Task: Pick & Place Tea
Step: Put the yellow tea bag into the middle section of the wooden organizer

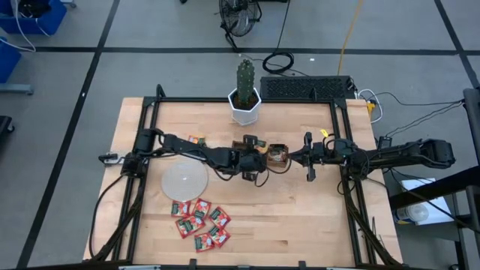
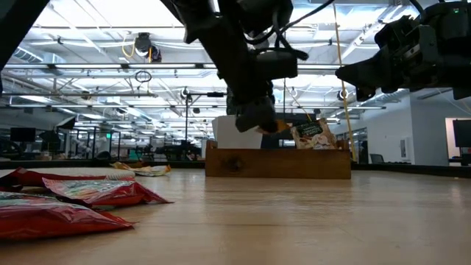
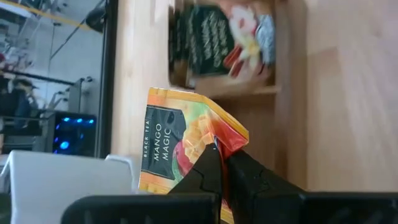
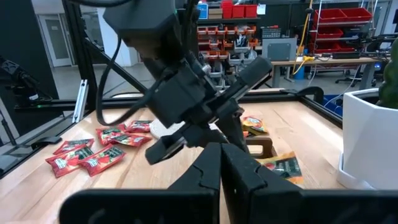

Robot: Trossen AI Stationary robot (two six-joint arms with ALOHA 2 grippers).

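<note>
The left tool (image 3: 219, 163) is closed on one corner of an orange-yellow sachet (image 3: 180, 146) and holds it above the brown tray (image 2: 277, 163) at the middle of the surface (image 1: 300, 217). In the left wrist view the sachet fans out from the fingertips (image 3: 208, 165); its printed lettering runs up and down in that picture. Just beyond it, a whitish sachet with dark print (image 3: 221, 40) stands on edge in a tray compartment, leaning slightly, as the low view also shows (image 2: 312, 135). Which compartment holds it cannot be told for certain; it appears to be the one toward the right arm.

The right tool (image 4: 219, 163) is fully closed and holds nothing. It hovers just beside the tray on the right arm's side, its fingers pointing toward the left arm.

A group of red-and-green sachets (image 1: 201, 219) lies flat on the surface near its front edge, on the left arm's side, some overlapping, their corners pointing various ways. Beside them lies a round pale grey disc (image 1: 184, 181). A white pot with a cactus (image 1: 245, 96) stands at the far edge of the surface.
</note>
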